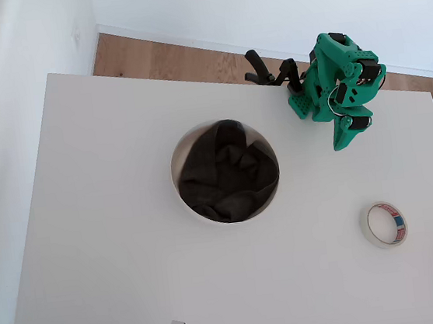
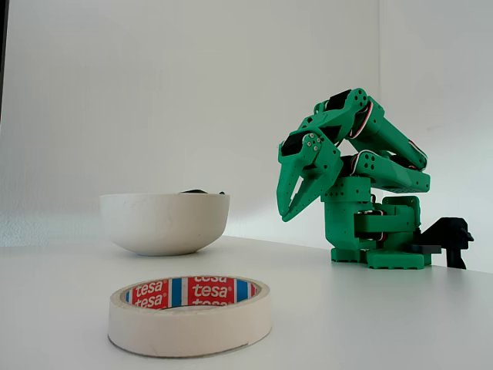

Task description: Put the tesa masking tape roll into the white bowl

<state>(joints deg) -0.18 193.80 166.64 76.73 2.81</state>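
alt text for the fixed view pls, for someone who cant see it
A cream tesa masking tape roll lies flat on the white table in the foreground. Behind it to the left sits the white bowl with dark cloth peeking over its rim. To the right, the green arm is folded up, its gripper pointing down above the table, holding nothing.

Overhead downward; fixed view low, table-level.
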